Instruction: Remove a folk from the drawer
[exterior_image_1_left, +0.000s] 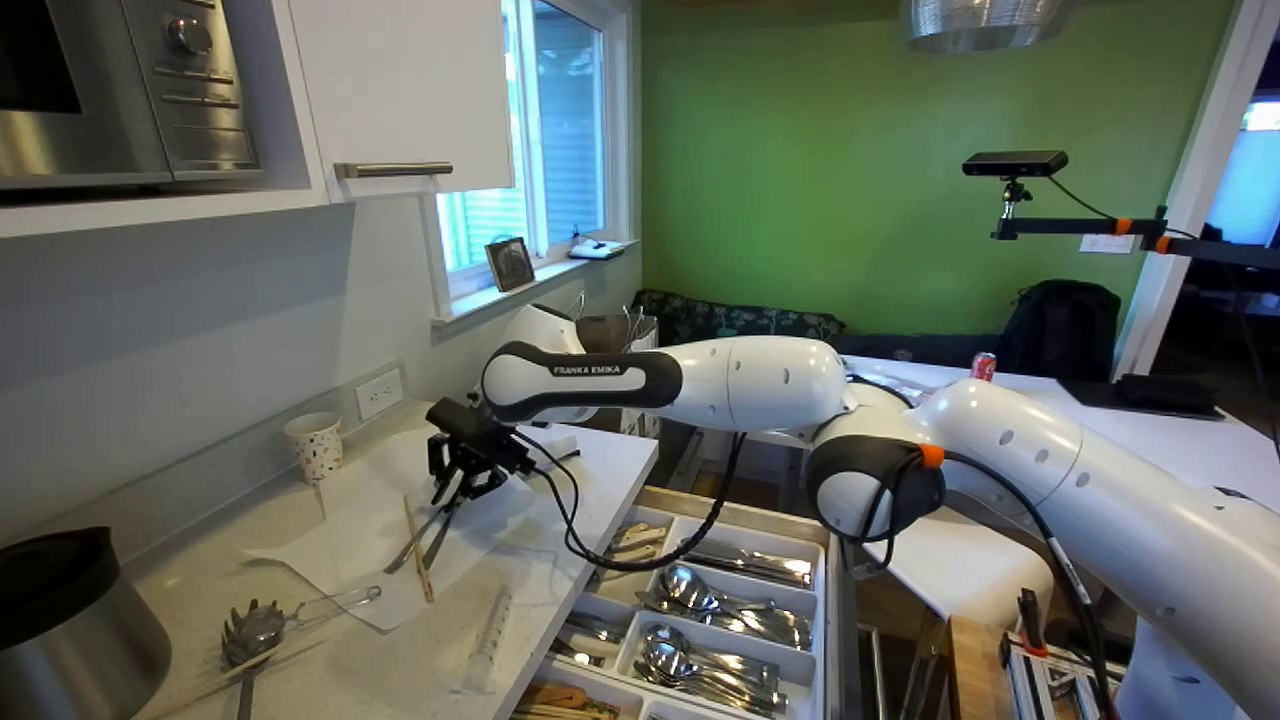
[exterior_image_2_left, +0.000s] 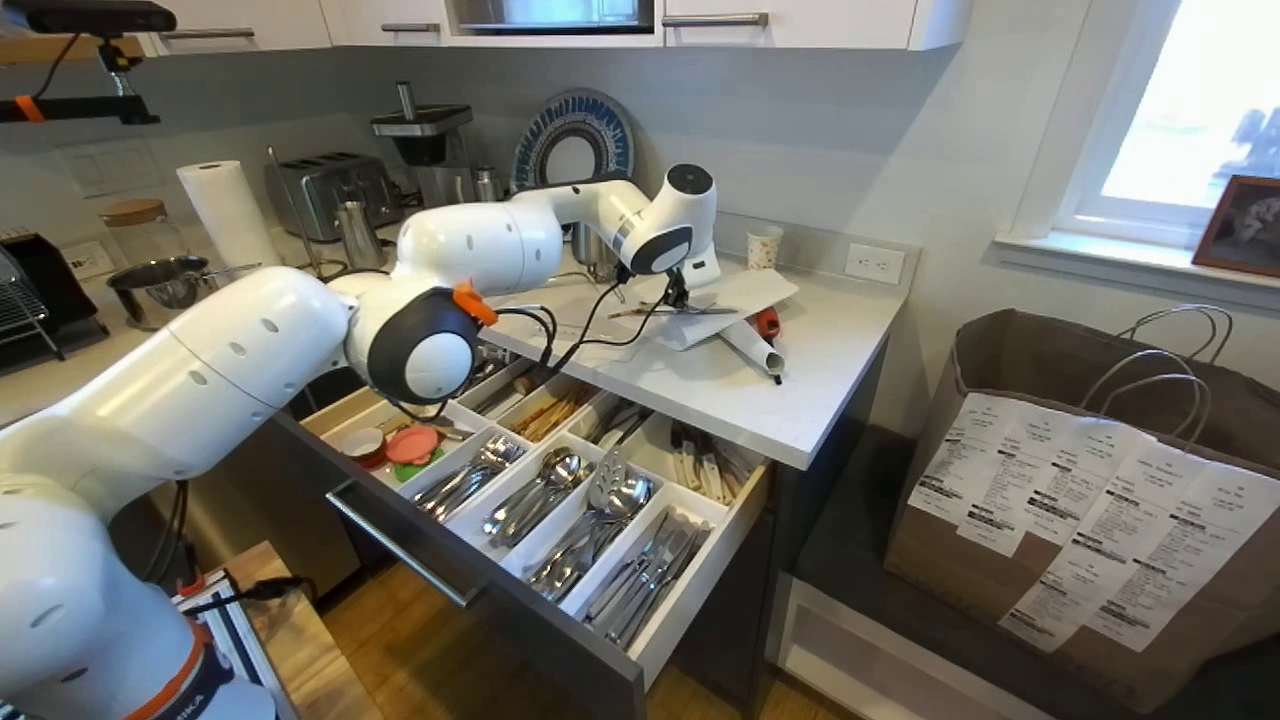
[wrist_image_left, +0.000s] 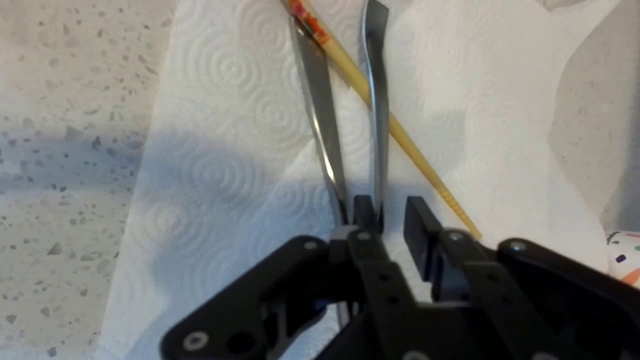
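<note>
My gripper (wrist_image_left: 390, 212) is over a paper towel (wrist_image_left: 235, 105) on the counter, with a gap between its fingers. Two metal utensil handles lie there: the left handle (wrist_image_left: 322, 120) passes outside the left finger, and the right handle (wrist_image_left: 378, 115) runs down beside that finger's inner side. I cannot tell whether they touch the finger. Their other ends are hidden by the gripper, so I cannot tell which is a fork. A wooden chopstick (wrist_image_left: 425, 165) lies crosswise by the handles. The open drawer (exterior_image_2_left: 560, 640) holds several compartments of cutlery; it also shows in an exterior view (exterior_image_1_left: 760, 522).
A paper cup (exterior_image_1_left: 316, 447) stands by the wall. A pasta server (exterior_image_1_left: 255, 632), a clear tube (exterior_image_1_left: 490, 640) and a metal kettle (exterior_image_1_left: 85, 640) are on the counter. A white roll (exterior_image_2_left: 752, 348) lies near the gripper. A cabinet (exterior_image_1_left: 400, 90) hangs above.
</note>
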